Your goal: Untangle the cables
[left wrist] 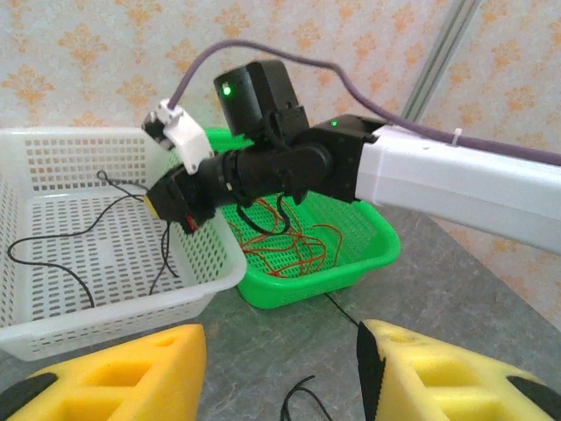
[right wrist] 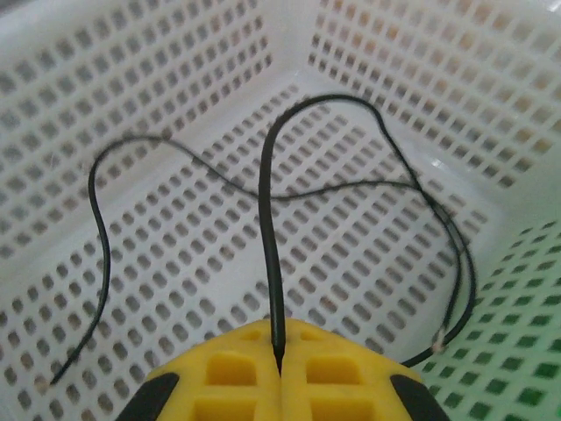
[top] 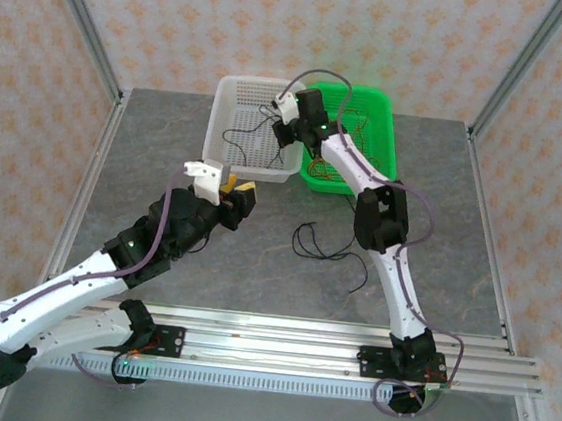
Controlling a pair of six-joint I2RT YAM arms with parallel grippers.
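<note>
Right claw (right wrist: 279, 367) is pinched tight on a thin black cable (right wrist: 266, 219). That cable loops up and trails across the floor of the white perforated plastic basket (right wrist: 131, 70), upper middle of the top view. Left claw (left wrist: 280, 360) is spread apart with nothing in it, hanging over the grey stone-look surface (top: 156, 157) just in front of that basket. Thin red cables (left wrist: 294, 247) sit bunched in the green plastic basket (left wrist: 368, 254) next door. More loose black cables (top: 323, 245) lie on the surface, centre frame.

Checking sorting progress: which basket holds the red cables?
The green basket: red cables lie inside it, whereas the white basket beside it holds black cable.
</note>
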